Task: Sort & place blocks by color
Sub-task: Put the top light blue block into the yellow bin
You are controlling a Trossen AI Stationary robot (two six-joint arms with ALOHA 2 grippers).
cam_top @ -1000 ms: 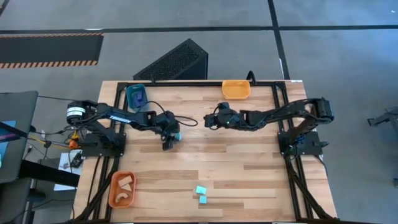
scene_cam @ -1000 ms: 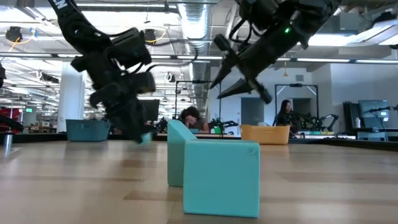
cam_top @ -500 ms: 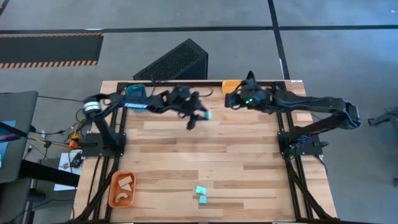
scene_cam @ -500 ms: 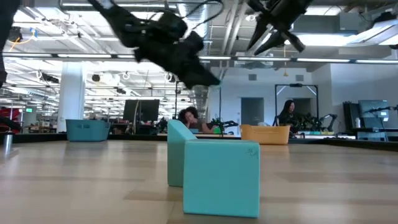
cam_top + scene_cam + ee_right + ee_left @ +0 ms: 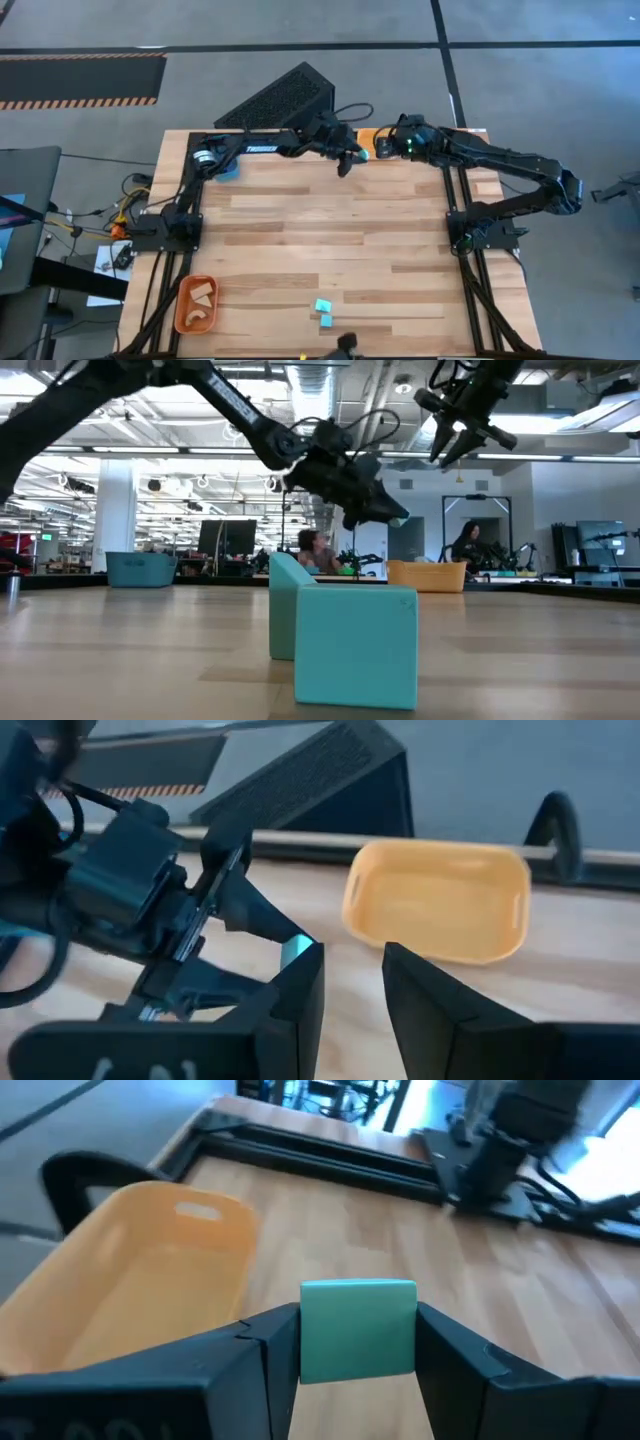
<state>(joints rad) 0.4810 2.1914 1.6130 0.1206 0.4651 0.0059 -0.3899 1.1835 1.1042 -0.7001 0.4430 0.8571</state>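
Observation:
My left gripper (image 5: 352,157) reaches along the table's far edge and is shut on a light cyan block (image 5: 358,1328), held in the air beside the yellow-orange tray (image 5: 140,1270). In the low view the block (image 5: 398,520) shows at the fingers' free ends. My right gripper (image 5: 352,985) hovers open above the same tray (image 5: 440,900), with nothing between its fingers. Two more cyan blocks (image 5: 323,312) rest flat on the wood near the front edge. Tan blocks lie in the orange tray (image 5: 195,305). My left gripper pinches the cyan block by two opposite sides (image 5: 310,1335) between its two fingers. The fingers slant slightly downward, pointing toward the table's right. The block is lifted clear of the table, just short of the yellow-orange tray's rim.
The teal tray (image 5: 224,166) sits at the far left, mostly under my left arm. A dark wedge-shaped grille (image 5: 280,100) lies beyond the far edge. The two grippers stand close together at the yellow-orange tray (image 5: 367,133). Bare wood fills the table's middle.
My left gripper has swung from the left middle of the table toward the far edge and right, rising and levelling out, carrying the cyan block to the yellow-orange tray. My right gripper has risen and drawn back toward the far edge, over that tray.

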